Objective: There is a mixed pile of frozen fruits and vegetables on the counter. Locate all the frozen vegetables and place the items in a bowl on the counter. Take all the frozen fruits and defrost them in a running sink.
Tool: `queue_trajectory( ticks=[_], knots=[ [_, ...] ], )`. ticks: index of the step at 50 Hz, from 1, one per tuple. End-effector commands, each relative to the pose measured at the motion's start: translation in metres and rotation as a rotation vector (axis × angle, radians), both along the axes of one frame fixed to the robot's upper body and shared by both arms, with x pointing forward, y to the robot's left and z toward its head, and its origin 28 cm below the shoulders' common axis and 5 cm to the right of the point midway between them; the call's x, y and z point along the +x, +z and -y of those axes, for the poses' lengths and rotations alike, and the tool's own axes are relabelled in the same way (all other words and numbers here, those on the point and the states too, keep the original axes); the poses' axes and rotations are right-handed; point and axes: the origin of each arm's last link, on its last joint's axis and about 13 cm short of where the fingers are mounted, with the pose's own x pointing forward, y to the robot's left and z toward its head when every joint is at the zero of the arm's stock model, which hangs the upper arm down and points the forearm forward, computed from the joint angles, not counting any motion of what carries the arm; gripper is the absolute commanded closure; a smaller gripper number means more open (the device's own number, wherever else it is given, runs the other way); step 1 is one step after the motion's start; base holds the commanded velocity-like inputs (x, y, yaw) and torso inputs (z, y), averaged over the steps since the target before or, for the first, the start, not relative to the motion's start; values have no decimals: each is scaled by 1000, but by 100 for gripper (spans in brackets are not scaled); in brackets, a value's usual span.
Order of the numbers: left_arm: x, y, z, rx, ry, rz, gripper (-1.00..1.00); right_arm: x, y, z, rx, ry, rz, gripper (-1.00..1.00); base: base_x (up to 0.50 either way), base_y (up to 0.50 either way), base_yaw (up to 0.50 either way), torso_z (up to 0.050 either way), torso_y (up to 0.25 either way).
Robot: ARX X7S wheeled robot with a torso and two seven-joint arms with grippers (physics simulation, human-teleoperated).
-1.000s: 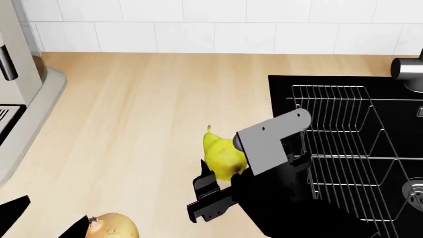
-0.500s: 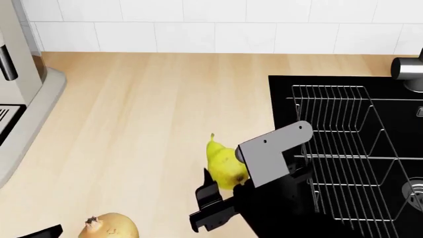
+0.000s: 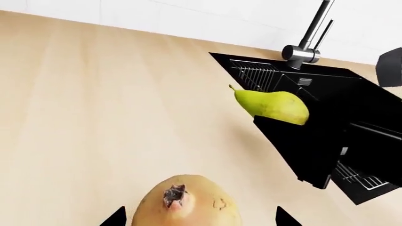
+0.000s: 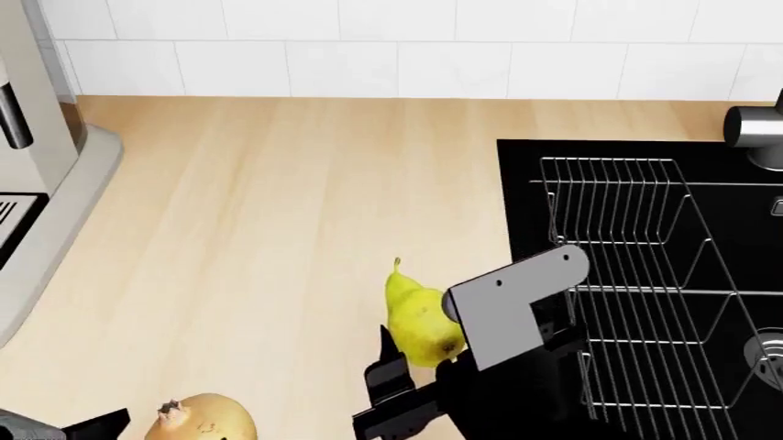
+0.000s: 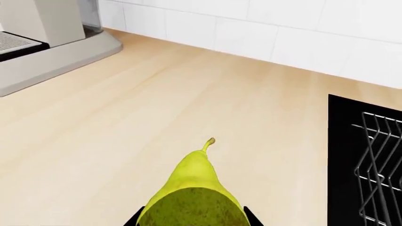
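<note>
- Left wrist view: your left end effector [image 3: 197, 219] shows only as two dark finger tips at the frame edge, spread apart, with the tan round fruit [image 3: 186, 202] between them. You cannot tell from here whether the tips touch the fruit. Its small dark crown faces the camera. The fruit sits on the counter [image 3: 94, 117]. Beyond it, the yellow pear [image 3: 273, 104] is held clear of the counter at the tip of your right arm's black body, stem pointing away from the sink [image 3: 326, 94]. The chrome tap [image 3: 308, 44] stands behind the basin.
- Head view: your right arm comes in from the bottom edge, its grey bracket angled up toward the sink [image 4: 648, 275]. The right end effector [image 4: 423, 353] points toward the counter's left, with the pear [image 4: 420, 316] at its tip, stem up and away from you, just beside the sink's near-left edge. The wire basket rack [image 4: 636, 275] lies inside the basin. The tan round fruit [image 4: 208, 420] rests on the counter [image 4: 270, 211] at the bottom left, well apart from the pear. A coffee machine [image 4: 37, 137] stands at far left.
- Right wrist view: the pear [image 5: 195, 195] fills the bottom centre, pinched between the right end effector's dark fingers [image 5: 146, 216], stem pointing forward.
</note>
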Motion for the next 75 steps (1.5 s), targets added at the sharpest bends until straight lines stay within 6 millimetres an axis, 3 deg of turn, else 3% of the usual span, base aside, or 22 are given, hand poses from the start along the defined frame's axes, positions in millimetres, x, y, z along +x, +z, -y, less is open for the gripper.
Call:
queue_trajectory(
  ticks=[1, 28, 41, 50, 51, 60, 61, 62, 70, 75],
  knots=[
    [8, -8, 2, 34, 18, -6, -100, -6, 1, 3, -7, -3, 23, 100, 0, 0, 0, 0, 0],
    [36, -28, 12, 114, -4, -33, -100, -12, 0, 3, 1, -4, 26, 100, 0, 0, 0, 0, 0],
    [32, -43, 18, 138, -56, -98, -100, -14, -1, 4, 8, -3, 24, 100, 0, 0, 0, 0, 0],
    [29, -43, 21, 133, -89, -87, -100, -15, -1, 4, 13, -7, 29, 100, 0, 0, 0, 0, 0],
    [29, -42, 21, 133, -80, -67, 100, -15, -1, 5, 13, -8, 29, 100, 0, 0, 0, 0, 0],
    [28, -24, 24, 142, -59, 38, 100, -16, -1, 5, 17, -11, 32, 100, 0, 0, 0, 0, 0],
    [26, 16, 9, 93, 90, 226, 100, -39, 16, 26, 82, -169, 120, 100, 0, 0, 0, 0, 0],
    [25, 20, 8, 93, 97, 232, 100, -48, 29, 22, 91, -162, 190, 100, 0, 0, 0, 0, 0],
    [22, 36, 4, 75, 130, 292, 100, -62, 44, 33, 101, -225, 252, 100, 0, 0, 0, 2, 0],
    [24, 34, -1, 79, 164, 298, 100, -70, 51, 38, 110, -259, 276, 100, 0, 0, 0, 0, 0]
  ],
)
